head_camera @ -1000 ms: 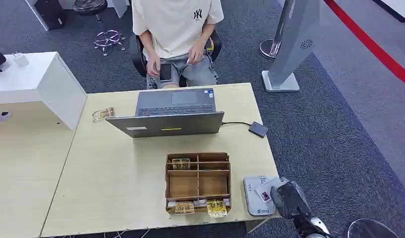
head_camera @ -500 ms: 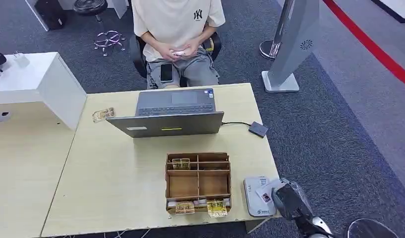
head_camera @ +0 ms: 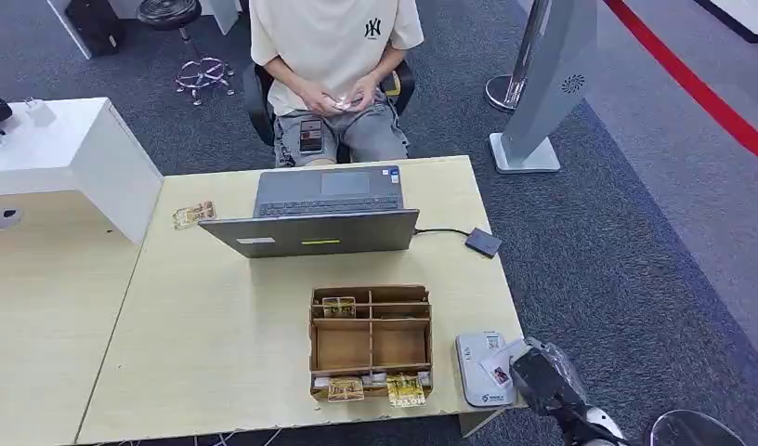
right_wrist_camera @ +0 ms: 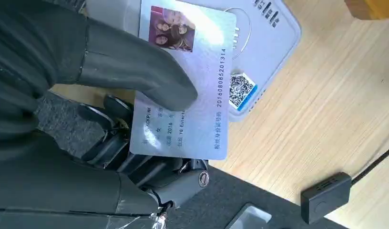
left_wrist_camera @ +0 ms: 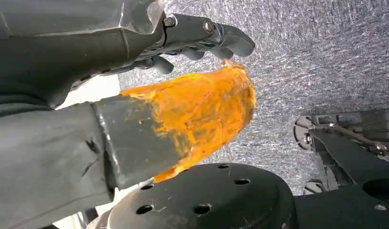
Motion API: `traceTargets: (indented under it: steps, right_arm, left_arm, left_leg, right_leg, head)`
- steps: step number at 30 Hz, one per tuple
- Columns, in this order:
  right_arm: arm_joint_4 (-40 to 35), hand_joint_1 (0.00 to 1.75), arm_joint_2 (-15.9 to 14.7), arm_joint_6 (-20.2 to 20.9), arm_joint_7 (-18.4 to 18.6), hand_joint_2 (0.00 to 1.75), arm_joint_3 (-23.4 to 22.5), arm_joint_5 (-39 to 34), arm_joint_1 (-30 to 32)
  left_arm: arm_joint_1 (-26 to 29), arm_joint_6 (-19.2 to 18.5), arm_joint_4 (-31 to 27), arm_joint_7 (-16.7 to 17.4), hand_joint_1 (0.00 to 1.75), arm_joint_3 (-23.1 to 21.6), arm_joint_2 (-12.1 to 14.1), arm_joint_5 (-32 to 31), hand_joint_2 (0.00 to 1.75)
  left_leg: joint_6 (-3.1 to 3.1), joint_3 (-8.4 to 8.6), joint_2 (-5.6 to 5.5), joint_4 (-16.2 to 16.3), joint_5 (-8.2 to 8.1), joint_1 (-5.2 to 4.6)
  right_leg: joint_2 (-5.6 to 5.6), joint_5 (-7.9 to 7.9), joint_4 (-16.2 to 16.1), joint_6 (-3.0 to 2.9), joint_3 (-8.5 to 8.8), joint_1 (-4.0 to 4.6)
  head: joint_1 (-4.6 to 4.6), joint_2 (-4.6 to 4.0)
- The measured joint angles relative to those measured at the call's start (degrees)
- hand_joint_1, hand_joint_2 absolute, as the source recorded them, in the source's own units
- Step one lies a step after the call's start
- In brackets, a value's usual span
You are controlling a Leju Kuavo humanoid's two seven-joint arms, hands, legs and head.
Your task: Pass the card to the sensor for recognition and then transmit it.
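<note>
Card (right_wrist_camera: 192, 90) in right hand (head_camera: 541, 378), over sensor (head_camera: 479, 369)

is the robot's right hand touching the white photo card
Touching: the right wrist view shows the right robot hand pinching the white photo card, thumb pressed on its face.

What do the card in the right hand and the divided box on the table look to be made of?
White ID card pinched in the right hand: probably glossy plastic, judging by its sheen and printed photo. Brown compartment box: seemingly thin matte wood or fibreboard, with flat slotted dividers and plain brown faces.
</note>
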Motion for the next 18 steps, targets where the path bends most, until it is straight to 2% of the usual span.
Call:
traceTargets:
  steps: [4,10,18]
  right_arm:
    - [-1.4,1.75,1.3,-3.9,-2.1,1.75,-0.4,-2.7,0.1]
    - [-9.1,1.75,7.2,-13.8,-7.5,1.75,-3.4,-10.1,0.5]
    - [-20.9,1.75,13.3,-22.3,-13.4,1.75,-5.3,-13.7,2.5]
  left_arm:
    - [0.0,0.1,0.0,-0.2,0.00,0.1,-0.5,0.4,0.00]
    - [0.0,0.5,0.0,-0.2,0.00,0.5,-1.2,0.4,0.00]
    - [0.0,0.7,0.0,0.2,0.00,0.5,-1.9,-0.4,0.00]
  left_leg:
    - [0.00,-0.02,0.00,0.0,0.00,0.00]
    - [-0.01,-0.04,0.00,0.0,0.01,0.01]
    - [-0.01,-0.09,-0.01,0.0,0.00,0.00]
  right_leg:
    - [0.00,0.00,0.0,0.00,-0.01,0.00]
    - [-0.01,0.00,0.0,-0.01,-0.05,0.00]
    - [-0.03,-0.02,0.0,-0.01,-0.07,0.00]
  head:
    - [0.00,0.00]
    - [0.00,0.00]
    - [0.00,0.00]
